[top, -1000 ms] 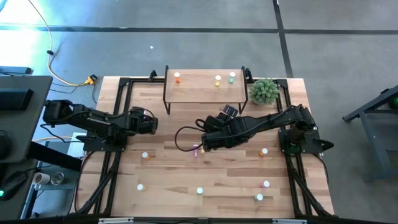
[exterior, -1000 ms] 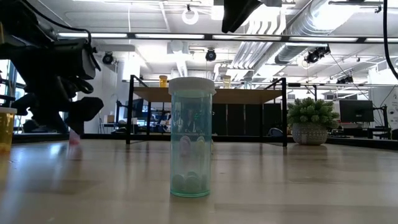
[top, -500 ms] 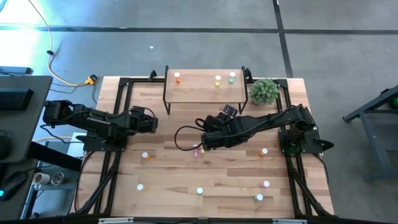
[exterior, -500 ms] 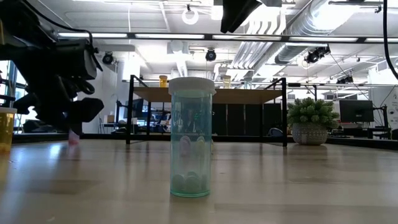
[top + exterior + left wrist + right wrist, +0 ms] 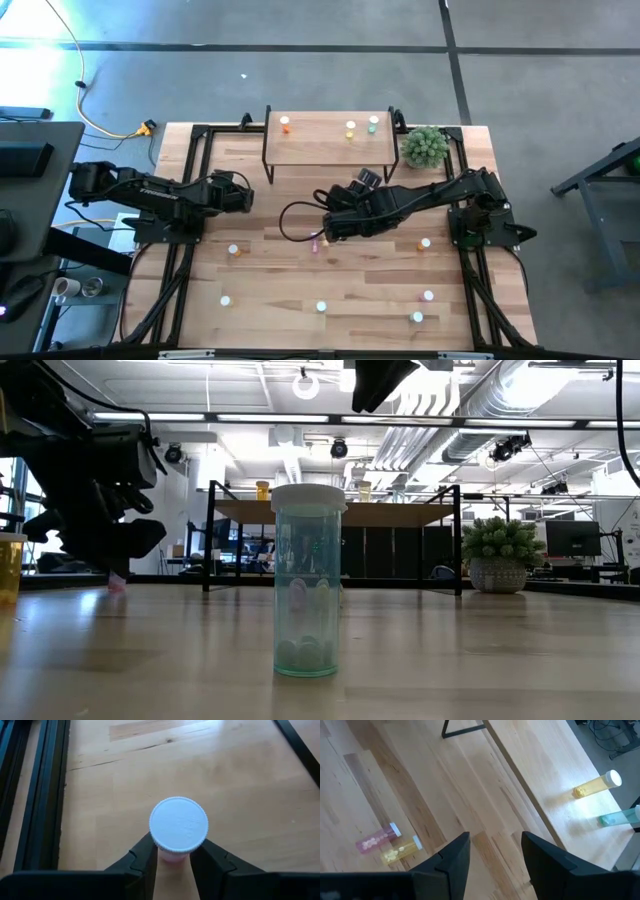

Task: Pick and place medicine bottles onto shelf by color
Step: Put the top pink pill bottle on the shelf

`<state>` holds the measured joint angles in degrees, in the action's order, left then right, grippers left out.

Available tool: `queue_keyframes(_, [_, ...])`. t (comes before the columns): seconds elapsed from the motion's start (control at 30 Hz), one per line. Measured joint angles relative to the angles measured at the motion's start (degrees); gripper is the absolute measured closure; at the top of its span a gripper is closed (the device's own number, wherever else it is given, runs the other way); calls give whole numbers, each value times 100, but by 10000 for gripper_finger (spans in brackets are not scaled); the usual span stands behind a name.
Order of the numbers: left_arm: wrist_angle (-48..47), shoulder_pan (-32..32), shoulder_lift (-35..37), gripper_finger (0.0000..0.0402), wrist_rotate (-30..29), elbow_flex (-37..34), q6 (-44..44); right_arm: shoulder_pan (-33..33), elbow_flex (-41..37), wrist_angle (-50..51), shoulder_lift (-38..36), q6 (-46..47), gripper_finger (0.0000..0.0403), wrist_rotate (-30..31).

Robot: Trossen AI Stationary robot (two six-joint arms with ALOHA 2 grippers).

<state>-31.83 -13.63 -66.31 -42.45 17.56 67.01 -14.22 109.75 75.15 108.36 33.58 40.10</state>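
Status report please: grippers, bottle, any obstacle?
Left gripper shut on pink bottle, low at the table. Right gripper open, empty, mid-table. No obstacle seen toward shelf.

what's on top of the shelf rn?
On the shelf, the high view shows three bottles along its back edge: an orange bottle, a yellow bottle and a green bottle. Whatever sits under the board is hidden.

A small green plant in a pale pot stands at the worktop's far corner. Yellow cable trails across the grey floor beyond.
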Motion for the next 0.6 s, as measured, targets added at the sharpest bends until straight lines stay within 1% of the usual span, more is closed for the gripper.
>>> queue_keyframes(0.27, [6, -2, 131, 310, 222, 7, -454, 11, 2, -430, 0, -107, 233, -2])
queue_keyframes(0.4, [-65, -2, 452, 310, 455, 18, -766, 81, 2, -640, 0, -211, 233, -7])
queue_keyframes(0.6, [-303, -123, 1091, 310, 722, 243, -1368, 252, 2, -938, 0, -337, 233, -4])
